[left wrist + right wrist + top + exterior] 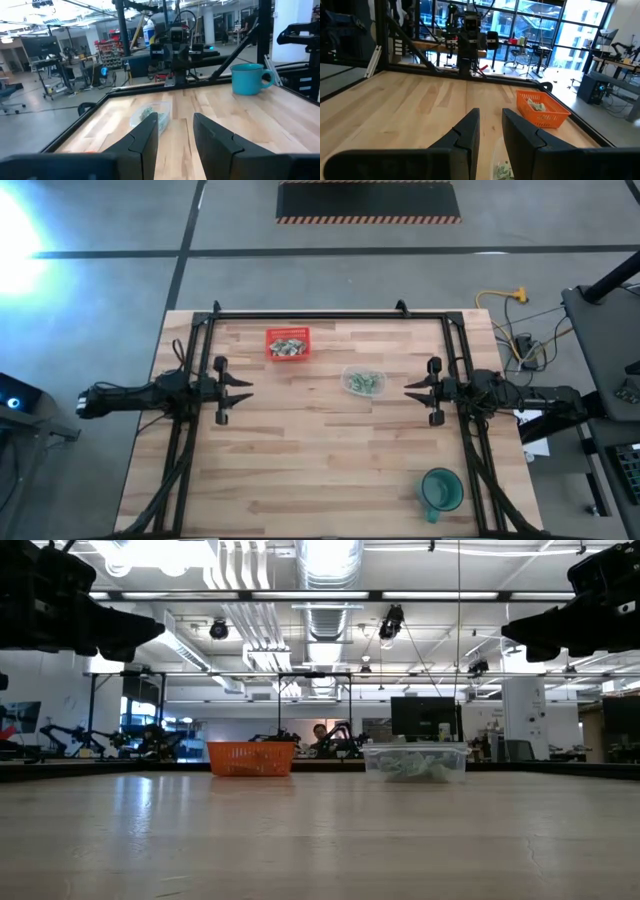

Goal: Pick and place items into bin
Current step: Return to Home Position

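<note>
High view: left tool (pixel 243 390) & right tool (pixel 412 388) face each other over the surface (pixel 320 470), both part-open, empty. Green packets (pixel 366 382) sit in clear bin (pixel 346 376) at right tool's 9 o'clock; more in orange bin (pixel 269 343) at left tool's 1 o'clock. Low view: bins side by side, far off. Wrist views: fingers (pixel 145 137) apart, nothing btwn.

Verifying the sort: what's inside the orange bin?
Only pale green packets show in the orange bin; whatever lies under the top layer is covered, so no count.
</note>
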Motion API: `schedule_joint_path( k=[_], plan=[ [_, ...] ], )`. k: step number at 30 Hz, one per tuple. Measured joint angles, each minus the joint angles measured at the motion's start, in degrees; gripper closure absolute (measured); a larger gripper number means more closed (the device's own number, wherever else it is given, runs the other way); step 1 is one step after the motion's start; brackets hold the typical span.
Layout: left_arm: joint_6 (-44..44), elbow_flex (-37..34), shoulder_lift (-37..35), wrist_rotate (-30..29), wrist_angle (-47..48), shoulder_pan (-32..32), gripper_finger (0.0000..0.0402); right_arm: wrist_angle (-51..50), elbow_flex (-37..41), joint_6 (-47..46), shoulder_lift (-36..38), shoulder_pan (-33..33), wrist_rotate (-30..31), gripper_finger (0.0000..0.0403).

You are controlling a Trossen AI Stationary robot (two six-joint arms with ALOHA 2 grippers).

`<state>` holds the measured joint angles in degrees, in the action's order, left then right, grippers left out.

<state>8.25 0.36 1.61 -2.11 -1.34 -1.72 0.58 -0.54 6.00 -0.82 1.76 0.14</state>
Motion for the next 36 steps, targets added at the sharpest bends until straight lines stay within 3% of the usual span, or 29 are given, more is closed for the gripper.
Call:
schedule_joint_path(
  k=[36],
  plan=[
    [-0.37,0.0,1.74,-0.26,-0.14,-0.04,0.0294,-0.13,0.0,1.05,-0.07,0.0,-0.04,0.033]
  ],
)
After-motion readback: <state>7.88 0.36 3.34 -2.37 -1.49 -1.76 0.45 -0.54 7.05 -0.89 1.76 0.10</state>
